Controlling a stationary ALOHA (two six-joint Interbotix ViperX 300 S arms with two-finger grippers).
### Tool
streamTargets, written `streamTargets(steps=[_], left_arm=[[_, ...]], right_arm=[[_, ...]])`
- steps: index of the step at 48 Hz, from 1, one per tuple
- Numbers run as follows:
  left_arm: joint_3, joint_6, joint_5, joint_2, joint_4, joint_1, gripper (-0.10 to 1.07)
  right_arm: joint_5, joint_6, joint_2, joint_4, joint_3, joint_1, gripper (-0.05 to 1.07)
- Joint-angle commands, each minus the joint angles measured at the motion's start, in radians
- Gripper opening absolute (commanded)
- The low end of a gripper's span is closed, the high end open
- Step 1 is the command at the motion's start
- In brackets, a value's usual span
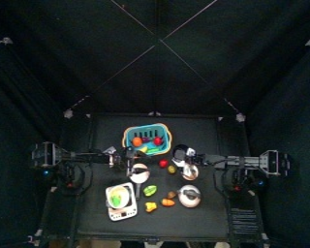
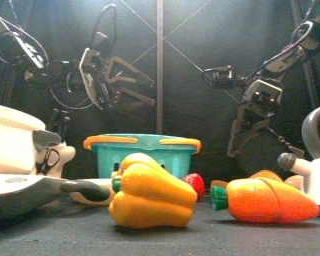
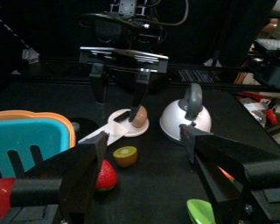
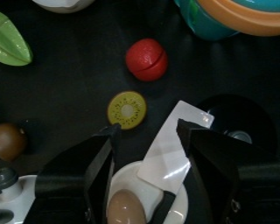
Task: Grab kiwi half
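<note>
The kiwi half (image 4: pixel 127 108) lies cut face up on the black table, next to a red strawberry (image 4: pixel 146 58). It also shows in the left wrist view (image 3: pixel 127 156), between my two arms. My right gripper (image 4: pixel 154 149) is open and hangs above a white plate holding a brown egg (image 4: pixel 140 194), with the kiwi half just beyond its jaws. The left wrist view shows the right gripper (image 3: pixel 119 83) with its fingers apart. My left gripper (image 3: pixel 143 179) is open and empty, a short way back from the kiwi half. The front view hides the kiwi half.
A teal basket (image 3: pixel 20 144) with an orange handle stands beside the strawberry (image 3: pixel 105 175). A silver kettle (image 3: pixel 187 118) stands beside the plate. A green starfruit slice (image 4: pixel 11 39) lies nearby. A yellow pepper (image 2: pixel 152 195), a carrot (image 2: pixel 263 200) and a white pot (image 2: pixel 16 140) fill the table's front.
</note>
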Motion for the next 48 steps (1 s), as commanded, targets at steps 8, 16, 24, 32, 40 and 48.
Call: streamTargets(steps=[8, 16, 24, 32, 40, 48], left_arm=[[-0.002, 0.002, -0.009, -0.015, -0.002, 0.000, 0.99], [-0.002, 0.002, -0.009, -0.017, -0.002, 0.000, 0.99], [0.006, 0.002, -0.009, -0.018, -0.003, 0.000, 0.99], [0.026, 0.002, -0.009, -0.041, -0.002, 0.000, 0.99], [0.074, 0.000, -0.009, -0.087, -0.008, -0.002, 0.99], [0.086, 0.002, -0.003, -0.092, -0.011, 0.003, 0.99]], right_arm=[[-0.009, 0.002, -0.005, 0.009, -0.034, 0.005, 0.89], [-0.009, 0.002, -0.005, 0.031, -0.034, -0.005, 0.89], [-0.009, 0.002, 0.002, 0.038, -0.035, -0.008, 0.90], [-0.029, 0.000, 0.048, 0.029, -0.038, -0.008, 1.02], [-0.031, -0.002, 0.106, 0.005, -0.051, 0.006, 1.03], [-0.035, -0.002, 0.244, 0.002, -0.124, 0.051, 1.03]])
